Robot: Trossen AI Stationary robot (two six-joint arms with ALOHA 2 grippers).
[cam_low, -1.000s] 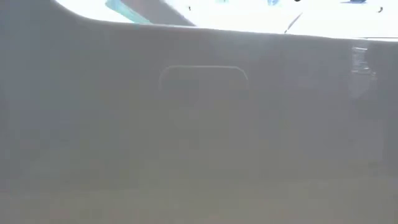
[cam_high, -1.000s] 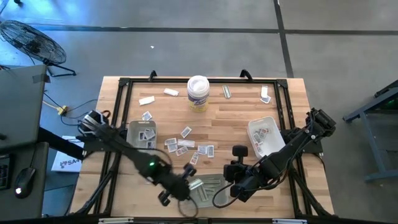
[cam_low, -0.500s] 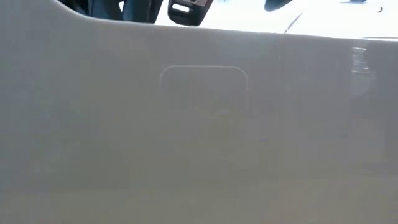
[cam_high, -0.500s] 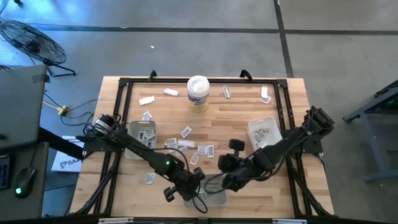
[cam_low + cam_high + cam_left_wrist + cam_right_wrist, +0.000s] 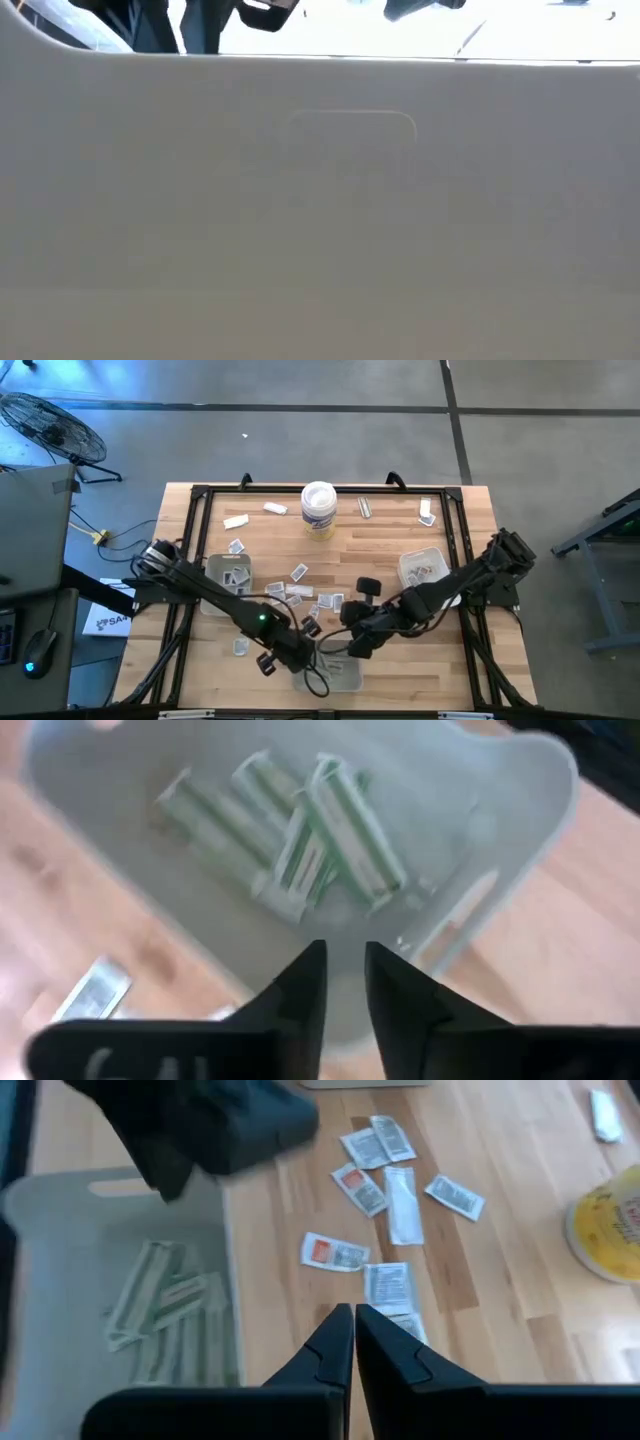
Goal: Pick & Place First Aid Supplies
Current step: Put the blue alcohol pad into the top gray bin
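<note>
Hovering over grey tray (image 5: 520, 810) of strip wrappers (image 5: 300, 840), left gripper (image 5: 345, 982) slightly open (holding nothing). Right gripper (image 5: 354, 1342) closed, empty, above packets (image 5: 336, 1252).

Robot test lab on a bare concrete floor

You are looking at a wooden counter (image 5: 380, 545) framed by black rails (image 5: 196, 520), with grey concrete floor (image 5: 300, 430) well beyond the jaws on all sides, a floor fan (image 5: 50, 425), a computer mouse (image 5: 38, 652) and a yellow-plugged cable (image 5: 100, 537) at a side desk.
</note>
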